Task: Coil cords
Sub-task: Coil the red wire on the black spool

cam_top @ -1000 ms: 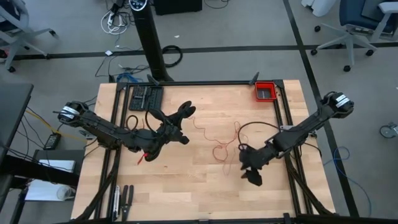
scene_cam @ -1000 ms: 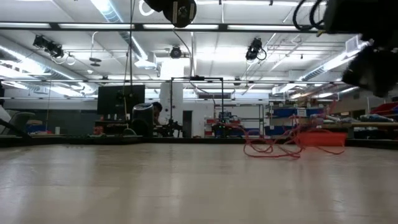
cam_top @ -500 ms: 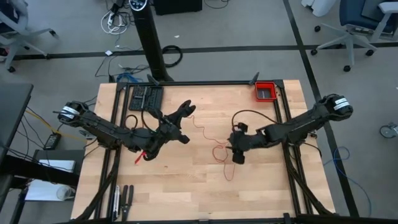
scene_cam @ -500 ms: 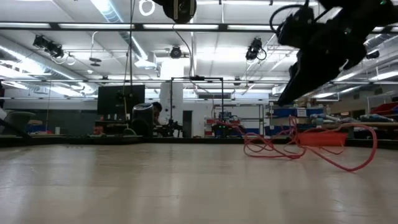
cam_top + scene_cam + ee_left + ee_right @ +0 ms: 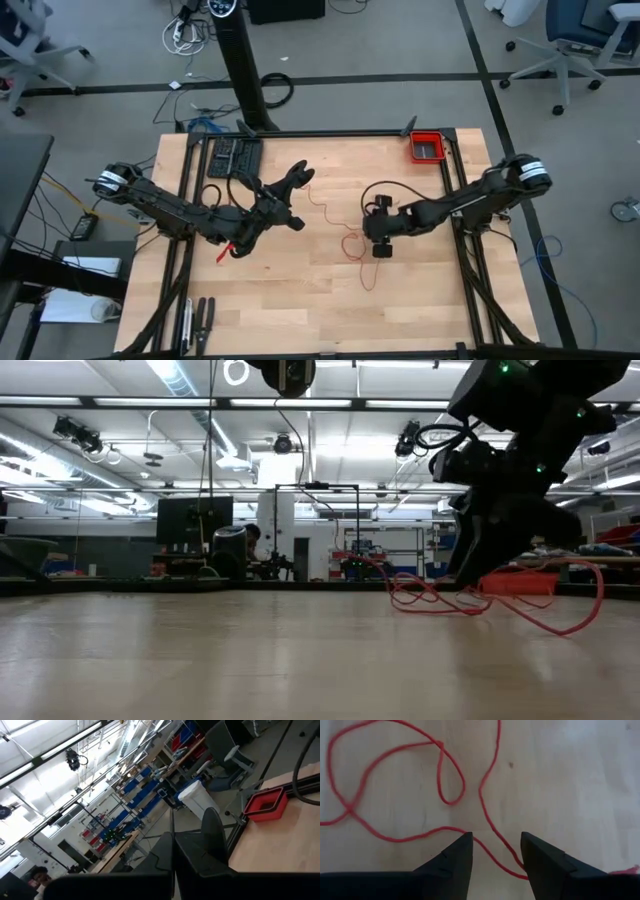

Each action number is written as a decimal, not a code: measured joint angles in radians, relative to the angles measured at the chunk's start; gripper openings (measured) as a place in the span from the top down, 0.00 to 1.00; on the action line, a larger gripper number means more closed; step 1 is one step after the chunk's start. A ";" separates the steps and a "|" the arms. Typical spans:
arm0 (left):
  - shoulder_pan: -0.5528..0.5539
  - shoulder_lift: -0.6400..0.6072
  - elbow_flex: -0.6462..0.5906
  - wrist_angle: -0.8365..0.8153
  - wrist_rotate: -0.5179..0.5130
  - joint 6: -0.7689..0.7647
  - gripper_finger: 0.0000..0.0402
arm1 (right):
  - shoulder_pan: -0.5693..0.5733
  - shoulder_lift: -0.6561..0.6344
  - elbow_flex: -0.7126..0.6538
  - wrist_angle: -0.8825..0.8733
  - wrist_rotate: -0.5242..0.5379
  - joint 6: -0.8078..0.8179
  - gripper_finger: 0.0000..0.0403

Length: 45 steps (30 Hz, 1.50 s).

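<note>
- Movement over the last second belonged to the right gripper (image 5: 380, 243): it had swung in from the near right part of the tabletop (image 5: 300, 310) toward the middle and come down over the cord (image 5: 352, 243).
- Jaws on that gripper stood a little under half open and were closing, and the right wrist view showed one run of the cord (image 5: 490, 837) passing through the gap between the two dark fingers (image 5: 455, 862), not yet pinched.
- Judged from that, the arm was lined up for a pick; closing on the strand would be the step that lets coiling begin, and none of the cord was gathered yet.
- Left gripper (image 5: 297, 180) had not shifted: it hung raised over the left half of the tabletop, its fingers closed; whether it held anything could not be told.
- Cord itself was a very thin, limp, bright red string, lying in loose wavy loops across the middle of the tabletop, crossing over itself in places; in the low view (image 5: 440, 600) it rose in small arches off the surface.
- Tabletop was pale wood with visible plank grain, smooth and matte.
- Red bin (image 5: 427, 147), rectangular and hard-walled, sat at the far right corner, well apart from the cord.
</note>
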 joint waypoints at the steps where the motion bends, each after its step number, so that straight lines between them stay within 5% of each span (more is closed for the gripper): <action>1: 0.000 0.000 0.000 0.001 0.000 0.000 0.98 | 0.001 0.004 0.000 0.004 0.007 -0.004 0.62; 5: 0.000 0.000 0.000 0.000 0.000 0.000 0.98 | 0.006 0.004 0.000 0.011 0.018 -0.010 0.71; 11: 0.000 0.000 0.000 0.000 -0.002 -0.022 0.98 | 0.012 0.002 0.000 0.019 -0.004 -0.029 0.97; 31: 0.035 0.000 0.000 0.000 -0.050 -0.081 0.98 | 0.151 -0.098 0.011 0.104 0.036 -0.025 1.00; 45: 0.157 0.000 0.000 -0.133 -0.075 -0.078 0.98 | 0.269 -0.097 0.253 0.037 -0.217 -0.142 1.00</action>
